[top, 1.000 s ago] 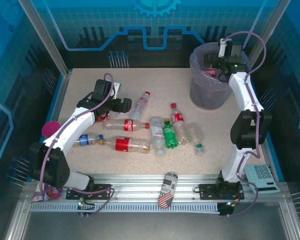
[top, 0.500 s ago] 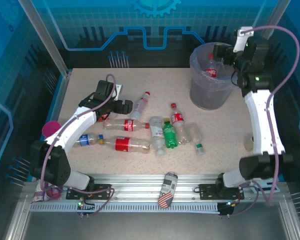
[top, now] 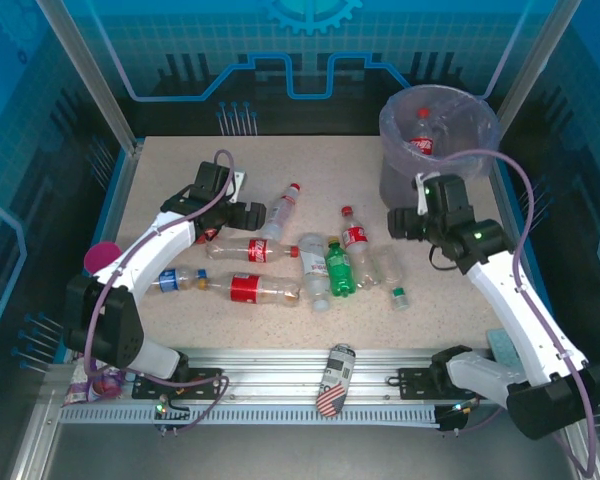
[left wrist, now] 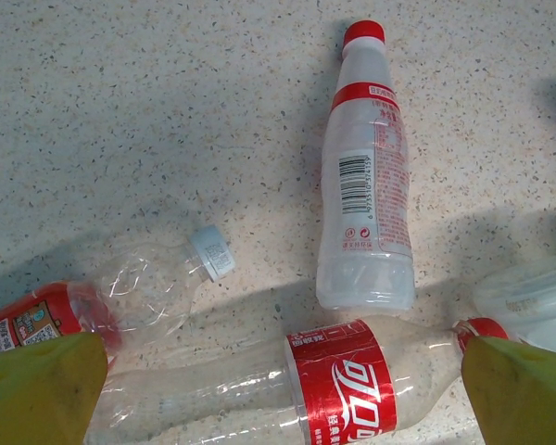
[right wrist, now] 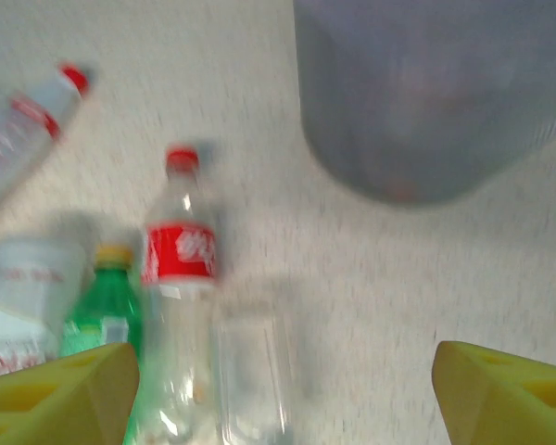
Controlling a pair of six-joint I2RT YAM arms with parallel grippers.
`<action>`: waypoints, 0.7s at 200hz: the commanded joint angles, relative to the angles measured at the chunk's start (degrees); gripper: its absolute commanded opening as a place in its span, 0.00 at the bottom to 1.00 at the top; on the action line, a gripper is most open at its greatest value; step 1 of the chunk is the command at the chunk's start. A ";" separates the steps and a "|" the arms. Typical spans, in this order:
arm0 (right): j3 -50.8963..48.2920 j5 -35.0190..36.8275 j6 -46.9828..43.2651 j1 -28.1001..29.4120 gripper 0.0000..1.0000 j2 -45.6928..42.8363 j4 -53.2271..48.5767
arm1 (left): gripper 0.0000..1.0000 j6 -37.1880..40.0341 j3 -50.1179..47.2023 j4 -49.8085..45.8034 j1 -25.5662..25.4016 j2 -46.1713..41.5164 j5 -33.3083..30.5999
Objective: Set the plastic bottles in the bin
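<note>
Several plastic bottles lie in the middle of the table. My left gripper (top: 242, 214) (left wrist: 283, 399) hovers open over a red-labelled bottle (left wrist: 343, 385) (top: 252, 250) that lies crosswise between its yellow fingers (left wrist: 37, 389). Beyond it lie a white red-capped bottle (left wrist: 366, 176) (top: 280, 210) and a clear white-capped one (left wrist: 157, 283). My right gripper (top: 405, 222) (right wrist: 283, 394) is open and empty, high above the table beside the bin (top: 435, 175) (right wrist: 426, 93). Below it lie a clear bottle (right wrist: 255, 371) (top: 390, 268), a red-labelled bottle (right wrist: 179, 269) (top: 355, 238) and a green bottle (right wrist: 102, 315) (top: 338, 268). One red-capped bottle (top: 422, 135) sits inside the bin.
A stars-and-stripes can (top: 333, 380) rests on the front rail. A pink cup (top: 102, 256) sits off the table's left edge, and a pale keypad device (top: 505, 345) at the right near my right arm. More bottles (top: 255, 290) lie toward the front left.
My right arm has swung from above the bin to well above the table beside it, jaws narrowing a little. A bottle still lies in the bin. The left arm has barely moved.
</note>
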 commanded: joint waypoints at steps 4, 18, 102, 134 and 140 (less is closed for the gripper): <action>-5.60 -3.13 4.05 0.76 0.83 -0.66 -6.27 | 0.99 0.77 1.00 -1.28 -0.39 0.73 0.86; -8.84 -4.41 3.75 0.74 0.82 0.58 -5.27 | 0.99 0.69 1.00 -1.32 -0.36 0.84 1.01; -16.36 -14.84 1.43 -2.30 0.80 14.86 7.75 | 0.99 0.93 0.91 -1.28 -0.62 0.15 0.83; -17.80 -15.56 1.09 -4.58 0.78 17.66 10.27 | 0.99 1.17 0.91 -1.28 -0.62 -0.22 0.59; -17.94 -15.85 0.85 -4.85 0.77 18.19 10.61 | 0.99 1.10 0.91 -1.28 -0.62 -0.25 0.62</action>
